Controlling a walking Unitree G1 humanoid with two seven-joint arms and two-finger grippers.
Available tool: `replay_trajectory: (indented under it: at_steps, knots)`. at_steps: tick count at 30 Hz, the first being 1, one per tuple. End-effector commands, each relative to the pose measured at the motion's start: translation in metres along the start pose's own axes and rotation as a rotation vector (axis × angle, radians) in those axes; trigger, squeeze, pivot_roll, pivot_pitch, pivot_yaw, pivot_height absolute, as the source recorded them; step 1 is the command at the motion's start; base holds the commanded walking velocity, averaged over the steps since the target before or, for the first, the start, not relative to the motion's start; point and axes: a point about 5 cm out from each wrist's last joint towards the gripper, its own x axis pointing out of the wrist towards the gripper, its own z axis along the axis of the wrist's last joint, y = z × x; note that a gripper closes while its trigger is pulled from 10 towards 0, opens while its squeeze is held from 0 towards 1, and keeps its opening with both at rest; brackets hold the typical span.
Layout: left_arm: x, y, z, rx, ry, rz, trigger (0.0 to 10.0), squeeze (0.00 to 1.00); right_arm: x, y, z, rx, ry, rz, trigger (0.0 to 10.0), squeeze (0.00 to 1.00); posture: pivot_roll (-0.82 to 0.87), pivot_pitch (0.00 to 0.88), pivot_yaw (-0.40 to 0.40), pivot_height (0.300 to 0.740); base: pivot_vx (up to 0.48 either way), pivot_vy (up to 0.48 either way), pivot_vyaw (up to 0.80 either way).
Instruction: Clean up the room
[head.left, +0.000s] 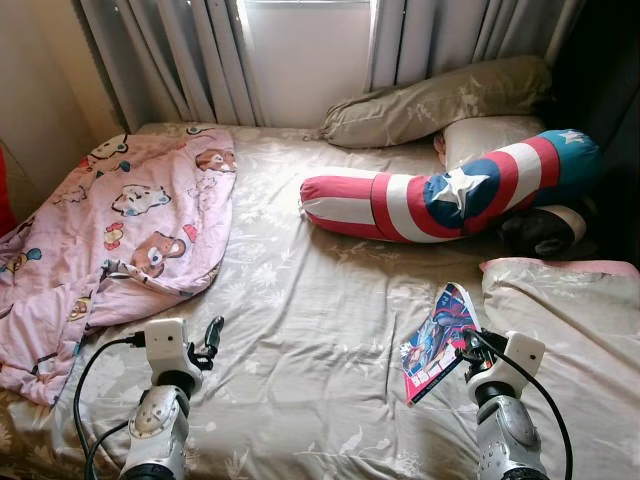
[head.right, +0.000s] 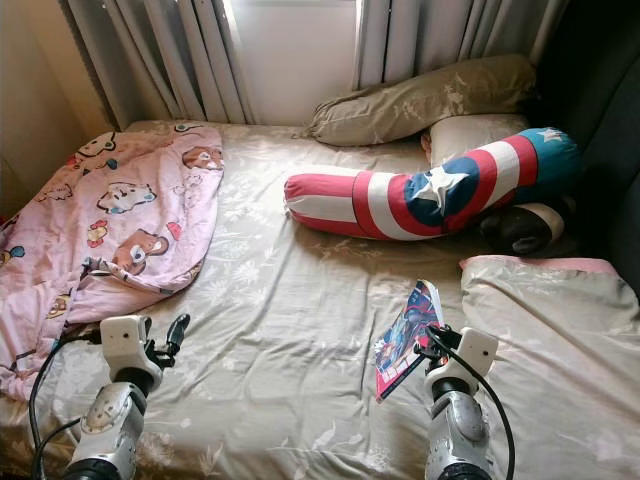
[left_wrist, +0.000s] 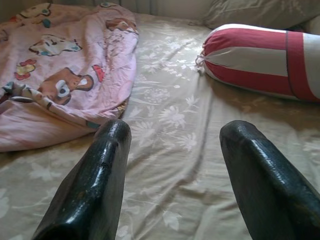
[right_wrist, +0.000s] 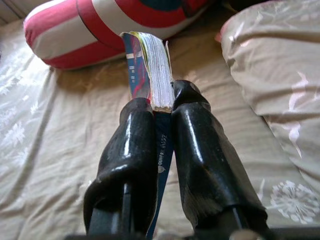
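A colourful comic book (head.left: 438, 342) is held up off the beige floral bed sheet (head.left: 300, 300), clamped edge-on in my right gripper (right_wrist: 161, 107), which is shut on it near the bed's front right. My left gripper (left_wrist: 172, 137) hovers open over the sheet at the front left, its black fingers (head.left: 212, 335) holding nothing. A crumpled pink cartoon blanket (head.left: 120, 225) lies just beyond it on the left. A long red, white and blue star bolster (head.left: 450, 195) lies across the right middle of the bed.
A beige bolster (head.left: 440, 100) and a white pillow (head.left: 490, 135) lie at the bed's head under grey curtains (head.left: 190, 50). A dark round cushion (head.left: 545, 230) sits tucked under the near side of the star bolster's right end. A beige pillow with pink trim (head.left: 560, 310) lies right of the book.
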Motion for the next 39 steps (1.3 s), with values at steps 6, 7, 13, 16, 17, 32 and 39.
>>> replay_trajectory:
  at_steps: [6, 7, 13, 16, 17, 32, 39]
  knots:
    - [-0.004, 0.004, 0.001, 0.030, -0.004, -0.013, 10.0, 0.00, -0.002, -0.002, -0.002, 0.000, 0.001, -0.004, 10.0, 0.00, 0.11, 0.000, 0.026, 0.656, 0.000, 0.000, 0.00]
    - [-0.004, 0.004, 0.002, 0.031, -0.006, -0.013, 10.0, 0.00, -0.002, -0.002, -0.001, 0.000, 0.001, -0.006, 10.0, 0.00, 0.11, 0.000, 0.027, 0.651, 0.000, 0.000, 0.00]
    - [-0.005, 0.009, 0.008, 0.053, -0.023, -0.026, 10.0, 0.00, 0.004, 0.006, 0.008, 0.062, -0.046, 0.038, 10.0, 0.00, 0.12, 0.000, 0.048, 0.646, 0.000, 0.000, 0.00]
    - [-0.007, 0.010, 0.009, 0.057, -0.027, -0.023, 10.0, 0.00, 0.013, 0.011, 0.023, 0.207, -0.104, 0.065, 10.0, 0.00, 0.13, 0.000, 0.064, 0.646, 0.000, 0.000, 0.00]
    - [-0.009, 0.011, 0.009, 0.065, -0.023, -0.029, 10.0, 0.00, 0.019, 0.014, 0.031, 0.278, -0.127, 0.072, 10.0, 0.00, 0.13, 0.000, 0.068, 0.646, 0.000, 0.000, 0.00]
    - [-0.011, 0.010, 0.013, 0.077, -0.004, -0.052, 10.0, 0.00, 0.035, 0.017, 0.053, 0.574, -0.159, 0.120, 10.0, 0.00, 0.16, 0.033, 0.072, 0.646, 0.000, 0.000, 0.00]
    - [-0.012, 0.006, 0.014, 0.072, 0.000, -0.065, 10.0, 0.00, 0.033, 0.016, 0.049, 0.569, -0.157, 0.130, 10.0, 0.00, 0.15, 0.051, 0.065, 0.646, 0.075, 0.000, 0.00]
